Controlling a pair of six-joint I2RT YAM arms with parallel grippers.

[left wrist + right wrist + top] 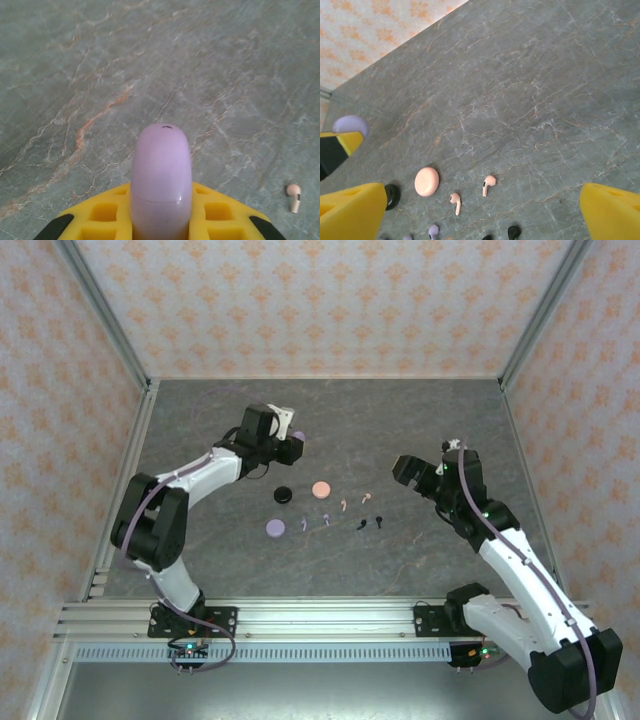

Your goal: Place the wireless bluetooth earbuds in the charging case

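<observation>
Lavender case point(161, 170) right up front, clamped edge-up in my left gripper point(161, 220), yellow jaws closed tight on its sides, held above the bench point(100, 75). Over on the other side, my right gripper point(482, 212) hangs with jaws spread wide, gripping nothing. Beneath it the wireless bluetooth earbuds point(343, 504) lie loose on the bench: two pink earbuds point(488, 184) near each other, two lavender earbuds point(433, 231) and two black earbuds point(514, 231) closer to me. Pink case point(426, 181) sits just beside the pink pair, black case point(392, 196) right next to it.
</observation>
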